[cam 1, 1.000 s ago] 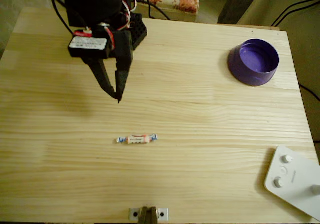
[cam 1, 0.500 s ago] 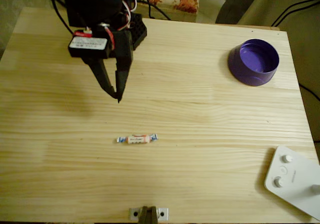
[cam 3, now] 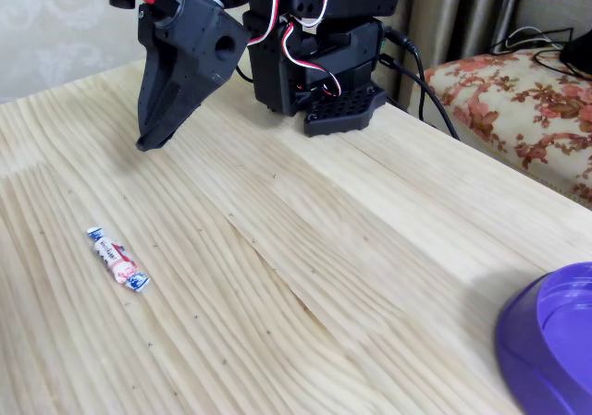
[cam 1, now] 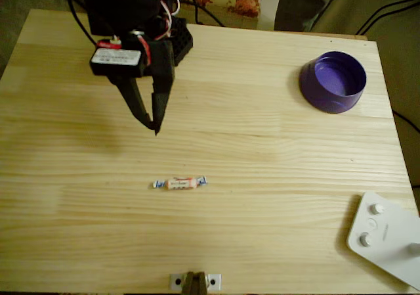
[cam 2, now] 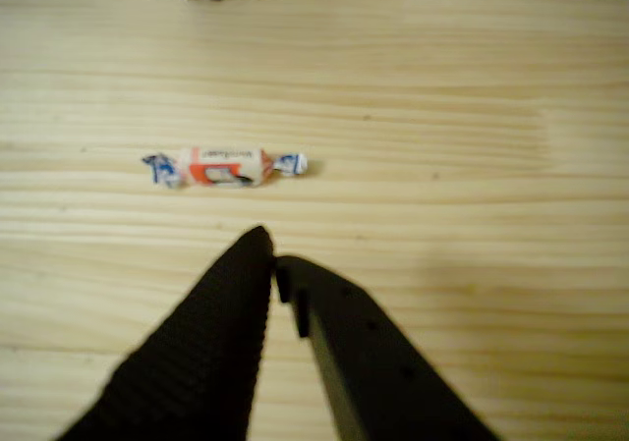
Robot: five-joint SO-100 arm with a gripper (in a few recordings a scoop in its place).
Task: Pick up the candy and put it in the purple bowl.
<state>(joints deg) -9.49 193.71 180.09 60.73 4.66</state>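
Pale pine table (cam 1: 262,196), with the black two-finger gripper (cam 1: 156,128) poised above it, tips together and empty.
The small wrapped candy with blue-and-white twisted ends (cam 1: 180,183) lies flat mid-table toward the near edge; the round purple plastic bowl (cam 1: 333,81) sits by the far right corner, well apart.

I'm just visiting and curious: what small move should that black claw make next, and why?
Probably open its shut fingers and reach forward and down. The black two-finger gripper hangs short of the small wrapped blue-ended candy, which lies untouched on the pale wooden table, far from the round purple plastic bowl.
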